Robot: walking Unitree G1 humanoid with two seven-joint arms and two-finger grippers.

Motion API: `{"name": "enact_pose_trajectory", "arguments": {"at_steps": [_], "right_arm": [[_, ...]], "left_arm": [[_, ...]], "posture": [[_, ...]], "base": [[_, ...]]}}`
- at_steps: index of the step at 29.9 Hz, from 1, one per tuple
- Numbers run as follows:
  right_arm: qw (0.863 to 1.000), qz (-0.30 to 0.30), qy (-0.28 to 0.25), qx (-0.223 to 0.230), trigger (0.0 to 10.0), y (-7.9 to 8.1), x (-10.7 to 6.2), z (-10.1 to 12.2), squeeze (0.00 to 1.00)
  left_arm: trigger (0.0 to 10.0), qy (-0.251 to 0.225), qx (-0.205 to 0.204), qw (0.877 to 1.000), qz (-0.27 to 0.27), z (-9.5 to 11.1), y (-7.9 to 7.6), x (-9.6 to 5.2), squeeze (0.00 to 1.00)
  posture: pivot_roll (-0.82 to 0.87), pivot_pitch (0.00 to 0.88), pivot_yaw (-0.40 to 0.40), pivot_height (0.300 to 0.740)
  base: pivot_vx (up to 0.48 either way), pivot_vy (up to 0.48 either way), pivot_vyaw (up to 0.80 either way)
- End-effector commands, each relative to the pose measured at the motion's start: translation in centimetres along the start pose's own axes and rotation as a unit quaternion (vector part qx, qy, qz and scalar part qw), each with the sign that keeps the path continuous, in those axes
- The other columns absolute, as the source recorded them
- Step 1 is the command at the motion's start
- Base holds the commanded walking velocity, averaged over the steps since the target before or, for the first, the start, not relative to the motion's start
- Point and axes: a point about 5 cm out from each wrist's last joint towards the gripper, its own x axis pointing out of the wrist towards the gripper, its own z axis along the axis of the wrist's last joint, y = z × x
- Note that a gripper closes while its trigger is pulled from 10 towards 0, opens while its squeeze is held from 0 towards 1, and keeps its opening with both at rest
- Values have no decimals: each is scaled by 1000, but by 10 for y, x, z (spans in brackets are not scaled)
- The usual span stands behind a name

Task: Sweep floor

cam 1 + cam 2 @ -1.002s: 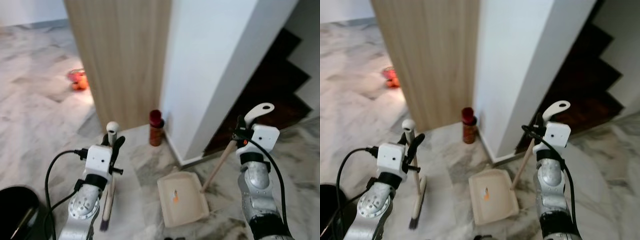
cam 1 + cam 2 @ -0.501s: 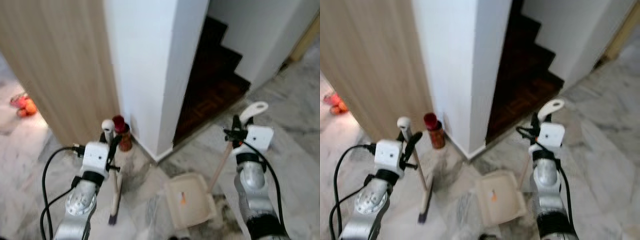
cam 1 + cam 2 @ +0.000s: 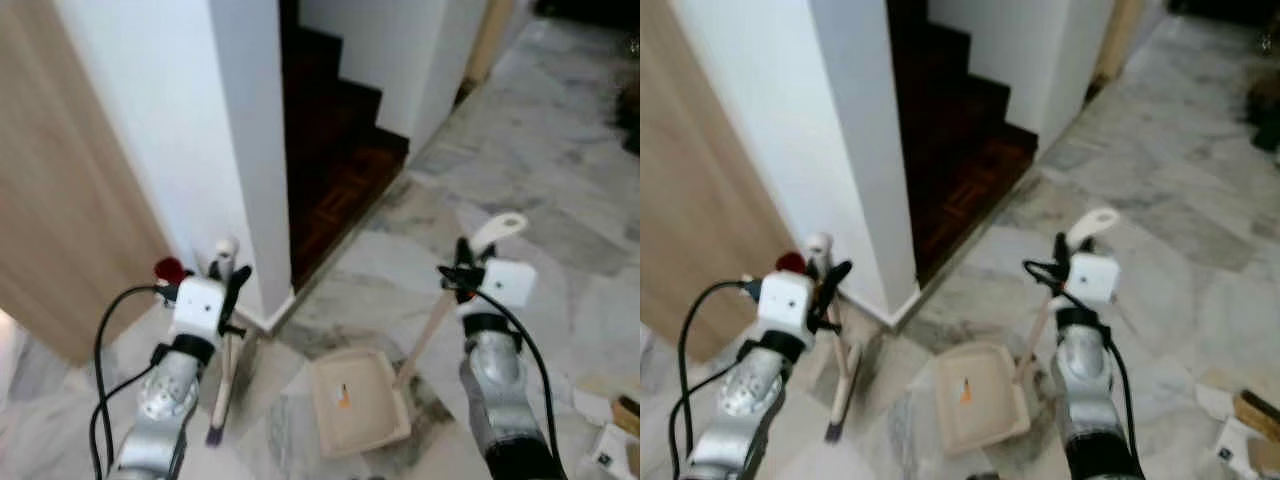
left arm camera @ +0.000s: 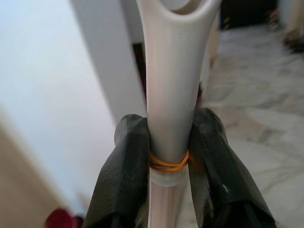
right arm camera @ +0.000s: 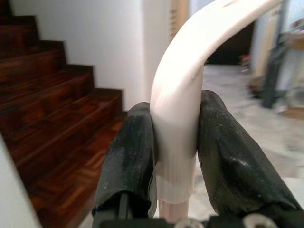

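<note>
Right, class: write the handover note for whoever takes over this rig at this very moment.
Left gripper: shut on the broom handle, brush end on the marble floor near the white wall corner.
Right gripper: shut on the dustpan handle; the dustpan rests on the floor between the arms.
Done: both tools in hand.
Left: the sweeping itself; no swept pile is visible.

Two silver, rounded metal arms are seen, each ending in a white boxy wrist housing. A black cable is looped from the left arm's housing down along the forearm, and another is run along the right arm. The left tool (image 3: 232,290) and right tool (image 3: 452,276) are each formed of two long black fingers (image 4: 124,180) with a matte, finely textured surface.
</note>
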Motion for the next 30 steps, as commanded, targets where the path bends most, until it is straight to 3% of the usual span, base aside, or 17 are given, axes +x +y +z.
{"name": "enact_pose_trajectory", "arguments": {"at_steps": [1,30], "right_arm": [[1000,0,-31,-3,10000,-1,5,13,0],[999,-9,-33,-12,10000,-5,6,17,0]], "left_arm": [[10000,-17,4,1000,6,5,2,0,0],[10000,-18,-2,1000,12,5,0,-1,0]], "posture": [[53,64,9,740],[32,104,-10,740]], "base": [[0,0,-775],[0,0,-775]]}}
